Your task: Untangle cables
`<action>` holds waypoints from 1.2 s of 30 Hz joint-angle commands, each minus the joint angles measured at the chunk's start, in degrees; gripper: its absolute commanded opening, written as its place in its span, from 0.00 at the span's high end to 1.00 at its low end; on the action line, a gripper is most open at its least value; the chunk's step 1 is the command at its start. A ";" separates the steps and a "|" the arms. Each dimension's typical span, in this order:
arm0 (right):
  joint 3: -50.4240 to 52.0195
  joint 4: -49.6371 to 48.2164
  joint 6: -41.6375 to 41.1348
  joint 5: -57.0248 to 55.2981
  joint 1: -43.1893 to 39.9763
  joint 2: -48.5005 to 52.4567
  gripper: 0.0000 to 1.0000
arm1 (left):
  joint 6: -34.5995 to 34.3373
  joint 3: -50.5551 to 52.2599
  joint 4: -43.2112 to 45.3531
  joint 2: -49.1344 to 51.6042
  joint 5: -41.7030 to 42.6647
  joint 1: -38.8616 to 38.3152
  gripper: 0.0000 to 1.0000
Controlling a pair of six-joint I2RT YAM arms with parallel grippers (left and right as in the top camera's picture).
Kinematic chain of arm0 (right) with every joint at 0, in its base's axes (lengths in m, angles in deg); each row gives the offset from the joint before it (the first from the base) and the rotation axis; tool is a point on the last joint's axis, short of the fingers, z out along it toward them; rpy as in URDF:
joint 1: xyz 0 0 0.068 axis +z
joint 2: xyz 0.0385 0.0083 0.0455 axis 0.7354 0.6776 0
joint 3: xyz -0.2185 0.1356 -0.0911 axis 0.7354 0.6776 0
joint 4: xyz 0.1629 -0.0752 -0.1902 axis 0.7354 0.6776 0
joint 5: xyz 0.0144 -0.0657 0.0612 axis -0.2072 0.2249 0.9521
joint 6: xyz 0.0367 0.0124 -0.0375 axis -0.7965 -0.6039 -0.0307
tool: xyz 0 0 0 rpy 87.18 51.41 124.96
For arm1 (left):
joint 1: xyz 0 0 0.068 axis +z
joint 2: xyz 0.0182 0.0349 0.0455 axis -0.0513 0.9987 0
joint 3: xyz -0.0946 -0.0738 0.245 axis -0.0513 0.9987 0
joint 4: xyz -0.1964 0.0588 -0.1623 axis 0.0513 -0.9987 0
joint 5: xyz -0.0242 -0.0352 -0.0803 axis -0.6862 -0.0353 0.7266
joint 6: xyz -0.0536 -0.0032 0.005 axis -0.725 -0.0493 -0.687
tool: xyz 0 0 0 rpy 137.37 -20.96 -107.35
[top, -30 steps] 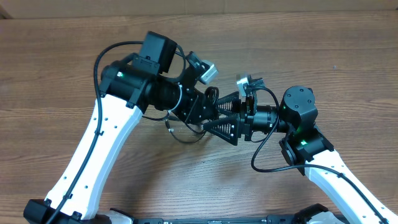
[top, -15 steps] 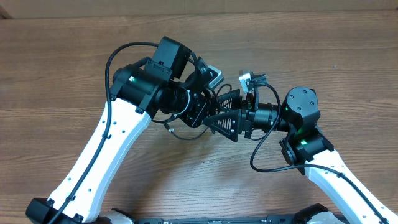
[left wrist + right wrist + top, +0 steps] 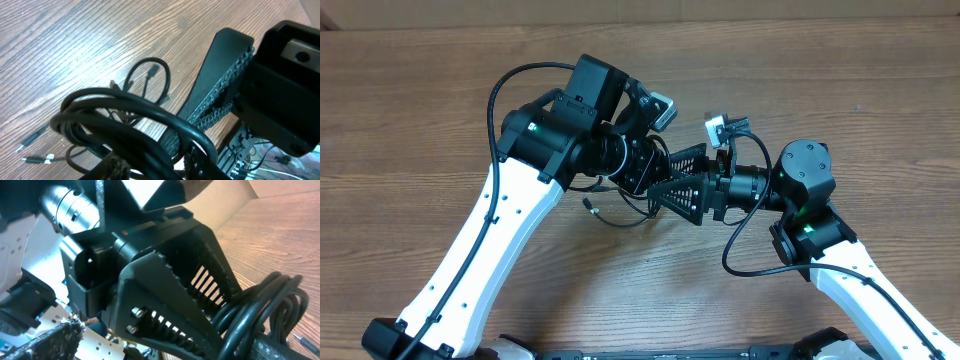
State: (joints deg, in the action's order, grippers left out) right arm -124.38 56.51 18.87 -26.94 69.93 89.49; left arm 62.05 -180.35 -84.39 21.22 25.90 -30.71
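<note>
Wooden-grain brown table [image 3: 820, 80], two white arms meeting nose to nose mid-table. The left gripper [image 3: 650, 175] points right and the right gripper [image 3: 672, 182] points left, with the tips overlapping in the overhead view.

Thin black flexible cables [image 3: 125, 107]: the main bunch is lifted off the table and arcs up in thick loops right in front of the left wrist camera. It rises from between the left gripper's own fingers, so the left is clenched on the bunch. The fingertips themselves are mostly hidden under the cords.

The right gripper's jaws are spread wide. Its black ribbed fingers [image 3: 220, 85] stand just beside the bunch, one on each side of the left gripper's tip. Cannot tell if they touch the cords. In the right wrist view the same bunch [image 3: 260, 307] sits at lower right, next to the left gripper's slotted black triangular finger [image 3: 170, 295].

The rest of the cables hang in the air below. A loose thin loop [image 3: 167, 75] trails from the bunch, and the overhead view shows it [image 3: 620, 218] under the grippers with a small plug [image 3: 590, 203] at its left end. Two more small plug ends [image 3: 30, 139] hang apart to the left, one with a silver tip.
</note>
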 commanded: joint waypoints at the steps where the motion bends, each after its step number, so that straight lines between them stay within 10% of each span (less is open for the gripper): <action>1: -0.13 -2.36 -1.86 -0.50 0.22 -0.11 0.08 | -1.11 -0.94 0.50 0.26 1.57 -0.02 0.65; 36: -0.13 -5.66 -7.61 -2.40 0.22 -0.11 0.10 | 3.80 -1.09 -1.62 0.09 1.31 1.62 0.65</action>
State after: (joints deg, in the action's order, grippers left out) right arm -124.33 51.46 11.26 -29.17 69.89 89.69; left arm 63.36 -180.50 -85.29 21.22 29.60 -29.53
